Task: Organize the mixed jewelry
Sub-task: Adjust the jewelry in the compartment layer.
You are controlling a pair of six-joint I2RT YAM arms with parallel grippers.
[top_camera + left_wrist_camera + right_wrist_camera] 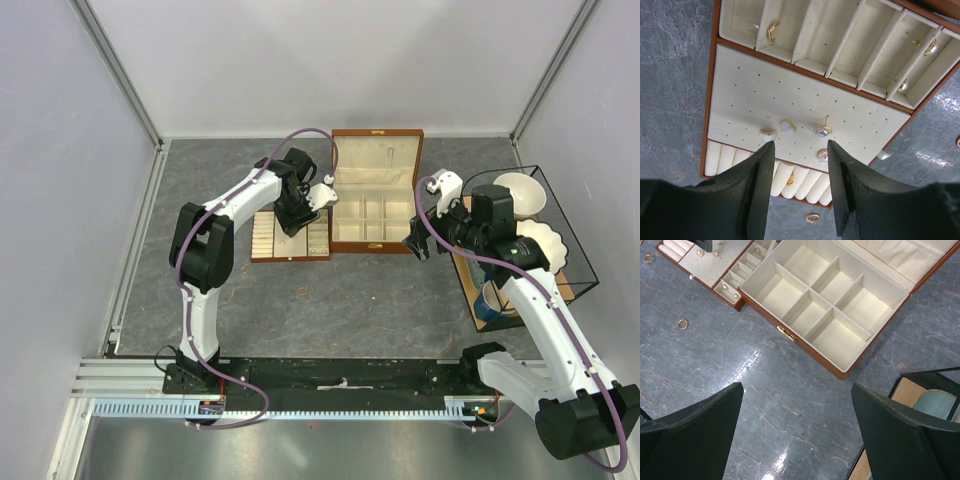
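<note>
The jewelry (823,130) is scattered. Four stud earrings (788,127) sit on the dotted pad of the tray (740,85), near its roll-lined edge. A loose gold ring (812,217) lies on the worktop (670,100) just off that edge. All look tiny, light, hard and slick, and likely to skid or flip. Pinch a stud across its head and the ring across its band. The left claw (801,146) hangs above the studs, jaws parted, holding nothing. The right claw (796,390) gapes wide over the worktop before the box (812,354).
</note>
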